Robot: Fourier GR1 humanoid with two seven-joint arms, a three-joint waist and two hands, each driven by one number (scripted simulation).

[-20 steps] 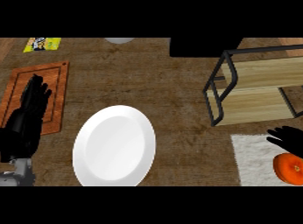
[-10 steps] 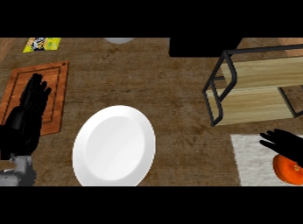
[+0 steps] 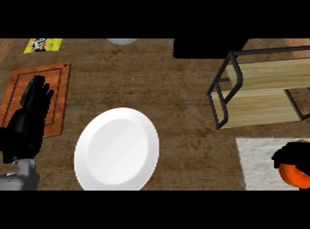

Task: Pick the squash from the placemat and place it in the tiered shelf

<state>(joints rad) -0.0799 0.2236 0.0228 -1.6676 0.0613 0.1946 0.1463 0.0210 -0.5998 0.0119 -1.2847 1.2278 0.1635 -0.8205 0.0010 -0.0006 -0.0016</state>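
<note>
We looked down on what was plainly a home kitchen: a wooden counter [image 3: 184,112] carried a white plate [image 3: 117,149], a wooden cutting board [image 3: 57,89], a pale placemat [image 3: 260,161] with an orange squash [image 3: 296,175], a wood-and-black-metal tiered shelf [image 3: 263,107], and a yellow packet [image 3: 44,44] at the far edge.

Right hand [image 3: 302,157] is down over the orange squash [image 3: 296,177] on the white placemat [image 3: 260,163], lower right. Tiered shelf [image 3: 263,107] stands just beyond the mat. White plate [image 3: 117,150] centre; left hand [image 3: 27,118], fingers straight, over the wooden cutting board [image 3: 60,89].
</note>
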